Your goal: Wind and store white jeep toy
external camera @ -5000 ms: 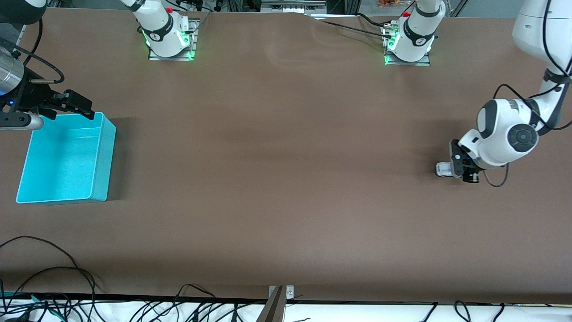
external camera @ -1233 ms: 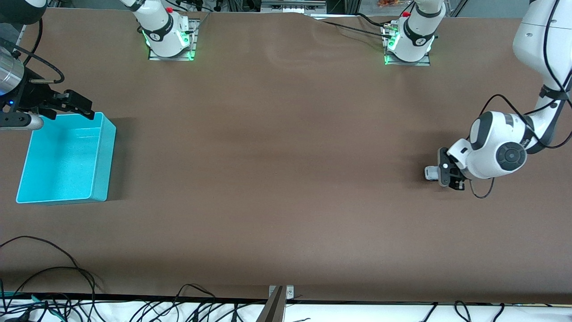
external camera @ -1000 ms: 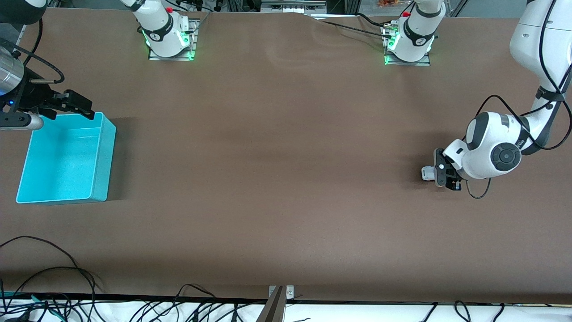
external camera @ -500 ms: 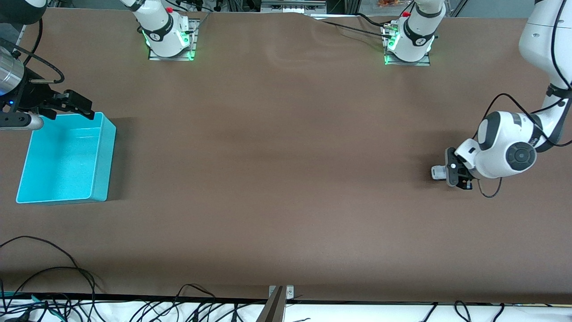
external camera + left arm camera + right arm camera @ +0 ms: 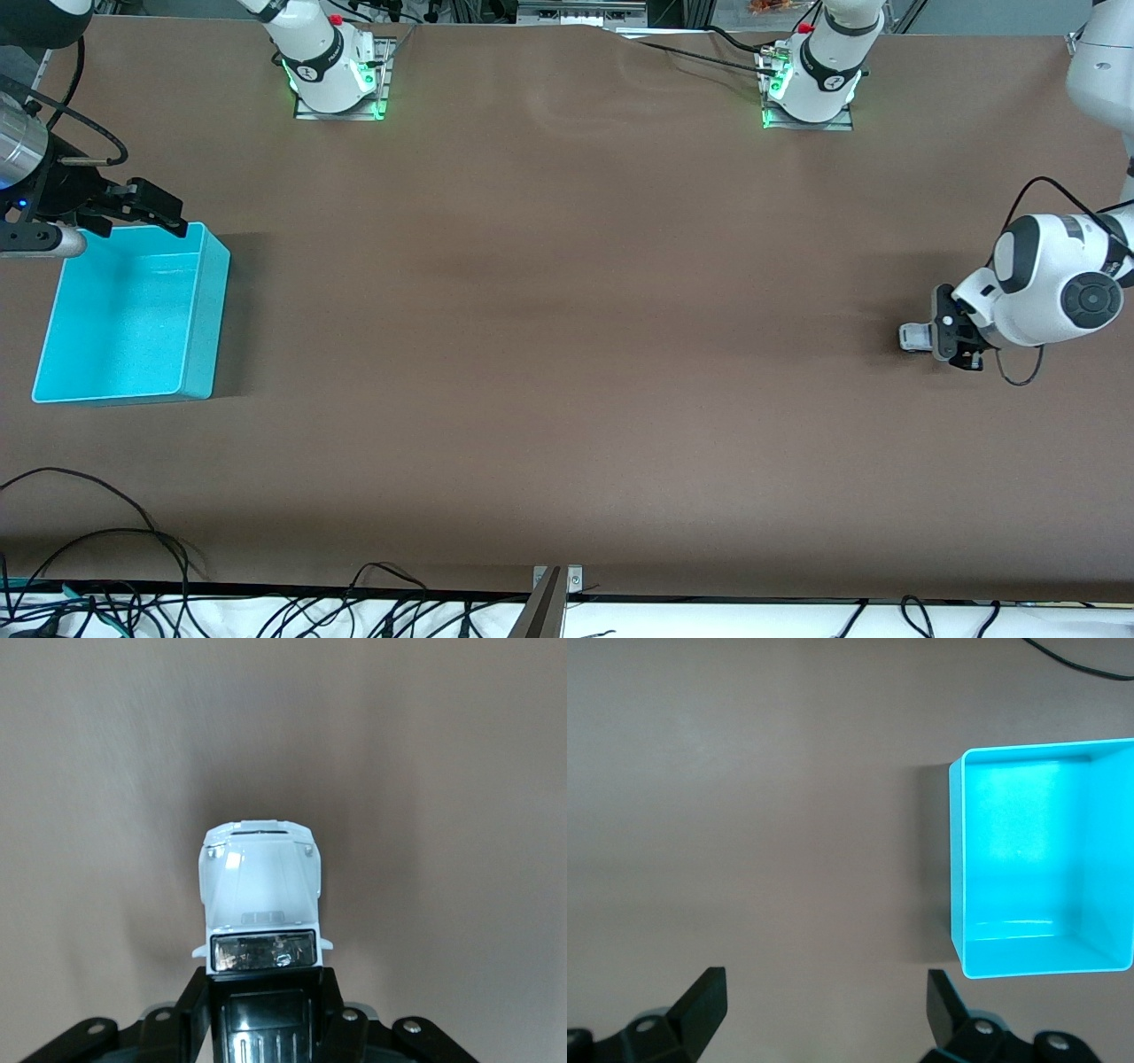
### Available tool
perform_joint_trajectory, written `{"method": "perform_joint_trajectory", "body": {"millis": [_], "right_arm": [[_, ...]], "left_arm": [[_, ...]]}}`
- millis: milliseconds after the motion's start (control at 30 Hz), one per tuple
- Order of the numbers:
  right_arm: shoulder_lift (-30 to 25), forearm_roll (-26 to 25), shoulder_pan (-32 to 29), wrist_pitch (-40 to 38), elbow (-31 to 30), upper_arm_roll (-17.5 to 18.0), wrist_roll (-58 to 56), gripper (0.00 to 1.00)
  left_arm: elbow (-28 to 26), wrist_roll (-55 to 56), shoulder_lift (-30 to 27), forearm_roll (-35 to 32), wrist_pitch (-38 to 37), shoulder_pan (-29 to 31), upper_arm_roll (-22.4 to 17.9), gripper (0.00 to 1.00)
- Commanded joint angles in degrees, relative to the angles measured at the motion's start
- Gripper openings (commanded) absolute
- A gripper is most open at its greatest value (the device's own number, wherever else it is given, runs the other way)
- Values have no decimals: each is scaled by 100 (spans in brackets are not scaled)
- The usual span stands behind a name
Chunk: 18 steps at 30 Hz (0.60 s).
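Held above the brown table [image 5: 567, 354] at the left arm's end, well apart from the cyan bin [image 5: 199, 310]: the white jeep toy [image 5: 912, 336], wheels down, hood pointing toward the bin's end of the table. Being gripped at its black rear section by the left gripper [image 5: 950, 338], jaws clamped tight against the toy's sides; in the left wrist view, white hood and windscreen of the toy [image 5: 260, 904] poking out from between the black fingers [image 5: 197, 1010], bare tabletop [image 5: 443, 771] all round. Casting a soft shadow on the mat below the wheels. Waiting at the other end of the table, over the bin's edge farthest from the front camera: the right gripper [image 5: 146, 211], jaws spread wide and grasping nothing. Looking down in the right wrist view on the open bin [image 5: 957, 859], its inside holding nothing, with the two parted fingertips [image 5: 704, 1001] framing bare table. Trailing along the table edge nearest the front camera, nearer than the bin: loose black cables [image 5: 106, 532].
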State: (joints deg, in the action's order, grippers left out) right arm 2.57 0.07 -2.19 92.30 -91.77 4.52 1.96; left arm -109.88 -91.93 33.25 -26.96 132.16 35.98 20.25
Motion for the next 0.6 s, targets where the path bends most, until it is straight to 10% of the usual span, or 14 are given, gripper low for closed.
{"method": "perform_joint_trajectory", "body": {"millis": [0,567], "right_arm": [[51,63,-10,-142,168,14,-3,100],[51,72,-10,-142,168,14,-3,100]], "left_arm": [[28,-343,261,-187,-33,225,-4,3],[160,-484,261,-187,-33,322,-21,3]]}}
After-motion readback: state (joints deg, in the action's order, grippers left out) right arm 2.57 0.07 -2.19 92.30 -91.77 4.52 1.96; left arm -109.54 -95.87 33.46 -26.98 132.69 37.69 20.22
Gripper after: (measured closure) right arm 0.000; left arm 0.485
